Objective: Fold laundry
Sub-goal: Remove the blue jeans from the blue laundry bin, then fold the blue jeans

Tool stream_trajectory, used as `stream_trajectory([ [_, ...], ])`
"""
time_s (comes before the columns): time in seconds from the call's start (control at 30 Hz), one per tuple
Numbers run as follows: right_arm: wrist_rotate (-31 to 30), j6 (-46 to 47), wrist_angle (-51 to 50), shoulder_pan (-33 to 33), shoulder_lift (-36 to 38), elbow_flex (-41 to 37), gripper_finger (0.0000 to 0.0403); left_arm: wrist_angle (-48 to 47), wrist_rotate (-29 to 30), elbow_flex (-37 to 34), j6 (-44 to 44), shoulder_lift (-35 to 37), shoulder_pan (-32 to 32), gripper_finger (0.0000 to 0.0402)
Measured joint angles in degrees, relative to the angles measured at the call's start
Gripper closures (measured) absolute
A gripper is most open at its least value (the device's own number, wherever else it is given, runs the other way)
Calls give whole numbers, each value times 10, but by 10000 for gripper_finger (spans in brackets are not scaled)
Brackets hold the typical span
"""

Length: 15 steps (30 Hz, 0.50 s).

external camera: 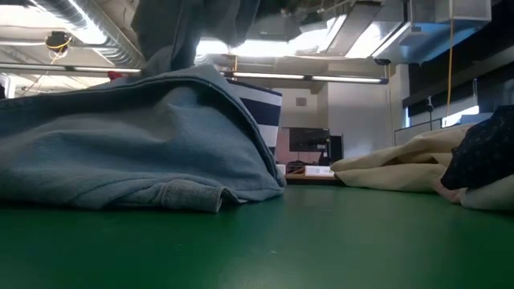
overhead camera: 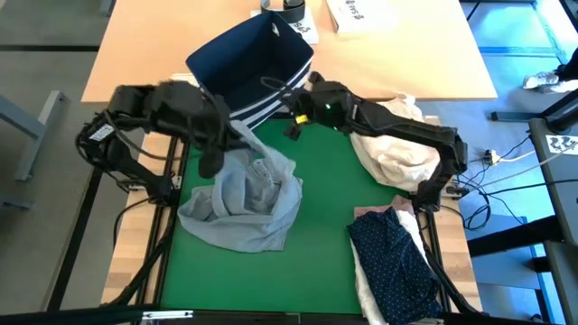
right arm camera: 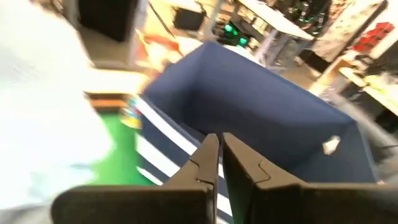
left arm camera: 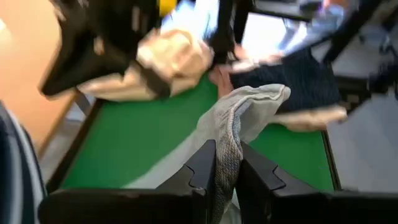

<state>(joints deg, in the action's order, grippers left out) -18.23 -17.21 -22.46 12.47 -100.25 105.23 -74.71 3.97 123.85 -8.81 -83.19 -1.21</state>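
Jeans: light grey denim jeans (overhead camera: 242, 200) are heaped on the green worktop (overhead camera: 330, 190), left of centre.
Left gripper (left arm camera: 225, 163): a fold of the jeans is pinched between its dark fingers, above the heap.
Dotted shirt: a navy white-dotted shirt (overhead camera: 397, 262) is laid at the near right corner.
Right gripper (right arm camera: 220, 151): fingers are pressed together on nothing, beside the navy white-striped fabric bin (overhead camera: 253, 63).
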Motion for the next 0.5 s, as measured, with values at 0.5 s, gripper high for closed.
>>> stream_trajectory([
  [0.5,-22,351,-398,-225,16,112,260,-72,120,0,67,-133,71,260],
])
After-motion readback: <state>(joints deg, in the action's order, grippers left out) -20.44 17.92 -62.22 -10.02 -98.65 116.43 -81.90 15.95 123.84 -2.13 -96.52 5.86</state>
